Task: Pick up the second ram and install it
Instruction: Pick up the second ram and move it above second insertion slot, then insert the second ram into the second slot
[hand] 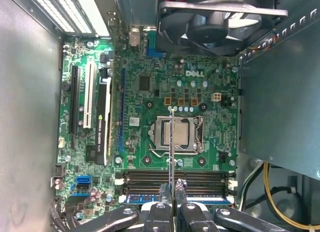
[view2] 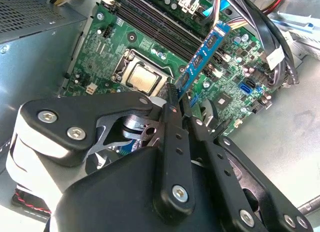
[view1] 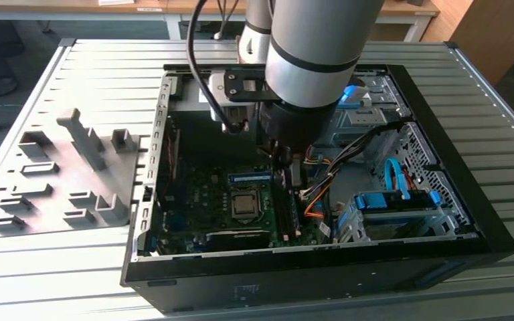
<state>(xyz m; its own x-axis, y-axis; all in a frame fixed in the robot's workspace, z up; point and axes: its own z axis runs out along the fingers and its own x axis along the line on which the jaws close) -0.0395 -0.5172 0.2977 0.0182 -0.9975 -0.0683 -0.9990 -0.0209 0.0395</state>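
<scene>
My gripper (view1: 282,159) is lowered inside the open computer case (view1: 436,221), just above the motherboard (hand: 150,97). It is shut on the second ram (view2: 206,51), a thin blue-green stick with black chips that juts out from between the fingertips (view2: 172,99). In the first wrist view the second ram (hand: 172,142) shows edge-on as a thin line over the processor socket (hand: 187,134). It lies crosswise to the dark memory slots (hand: 150,179). A blue stick (hand: 145,198) seems seated in the slot closest to the fingers.
A grey tray of holder blocks (view1: 69,180) lies outside the case on the exterior view's left. Orange cables (view1: 315,207), a blue drive cage (view1: 391,207), a fan (hand: 220,17), the grey power supply box (hand: 280,92) and an expansion card (hand: 102,117) crowd the board.
</scene>
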